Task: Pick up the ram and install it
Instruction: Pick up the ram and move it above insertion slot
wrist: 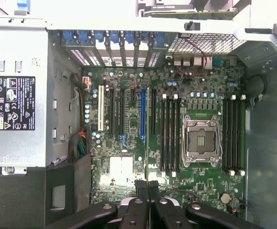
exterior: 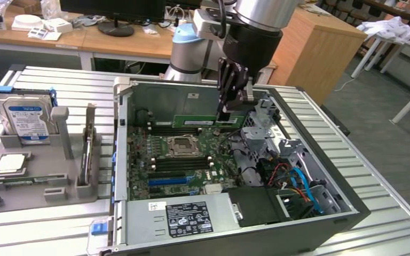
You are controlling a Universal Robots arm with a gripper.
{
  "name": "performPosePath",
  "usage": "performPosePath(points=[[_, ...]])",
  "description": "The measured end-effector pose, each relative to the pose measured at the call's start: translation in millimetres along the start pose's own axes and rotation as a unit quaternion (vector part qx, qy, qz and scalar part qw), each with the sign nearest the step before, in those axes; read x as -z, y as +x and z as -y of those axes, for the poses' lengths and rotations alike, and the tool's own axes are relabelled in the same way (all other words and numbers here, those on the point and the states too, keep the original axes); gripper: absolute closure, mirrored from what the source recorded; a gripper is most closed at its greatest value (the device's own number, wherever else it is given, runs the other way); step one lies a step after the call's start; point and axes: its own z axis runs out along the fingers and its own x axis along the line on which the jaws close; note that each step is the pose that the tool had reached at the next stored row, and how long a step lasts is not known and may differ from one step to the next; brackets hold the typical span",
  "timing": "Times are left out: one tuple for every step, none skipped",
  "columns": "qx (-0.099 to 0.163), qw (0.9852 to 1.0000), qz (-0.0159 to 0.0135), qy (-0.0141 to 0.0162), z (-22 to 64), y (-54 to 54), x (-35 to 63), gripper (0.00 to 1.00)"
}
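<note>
Ribbed metal table [exterior: 41,224], open computer case [exterior: 347,208] sitting on it. Your gripper [exterior: 228,113] is clamped on the ram [exterior: 190,121], which hangs over the motherboard [exterior: 183,160] near the case's back wall. Watch it: a slightly tilted stick could jam on a slot's edge or slip in the jaws. The socket [exterior: 180,144] is empty; the grey tray [exterior: 20,186] holds the hard drive [exterior: 23,114] and processor chip [exterior: 11,162].

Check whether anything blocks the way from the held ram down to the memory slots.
Nothing visible does. The gripper is shut on the ram above the open case, and the memory slots on both sides of the processor socket look empty, with no cable or card lying across them.
</note>
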Motion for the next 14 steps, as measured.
performPosePath(points=[[0.0, 1.0, 0.0, 0.0, 0.0, 0.0, 0.0, 0.88], [0.0, 1.0, 0.0, 0.0, 0.0, 0.0, 0.0, 0.88], [0.0, 1.0, 0.0, 0.0, 0.0, 0.0, 0.0, 0.88], [0.0, 1.0, 0.0, 0.0, -0.1, 0.0, 0.0, 0.88], [0.0, 1.0, 0.0, 0.0, -0.1, 0.0, 0.0, 0.88], [0.0, 1.0, 0.0, 0.0, -0.1, 0.0, 0.0, 0.88], [0.0, 1.0, 0.0, 0.0, -0.1, 0.0, 0.0, 0.88], [0.0, 1.0, 0.0, 0.0, -0.1, 0.0, 0.0, 0.88], [0.0, 1.0, 0.0, 0.0, -0.1, -0.1, 0.0, 0.88], [0.0, 1.0, -0.0001, 0.0, -0.2, -0.5, 0.0, 0.88], [0.0, 1.0, 0.0, 0.0, -0.2, -1.0, -0.1, 0.88], [0.0, 1.0, 0.0, 0.0, -0.3, -1.7, -0.1, 0.88], [0.0, 1.0, 0.0, 0.0, -0.2, -2.6, -0.2, 0.88], [0.0, 1.0, 0.0, 0.0, -0.2, -3.6, -0.2, 0.88]])
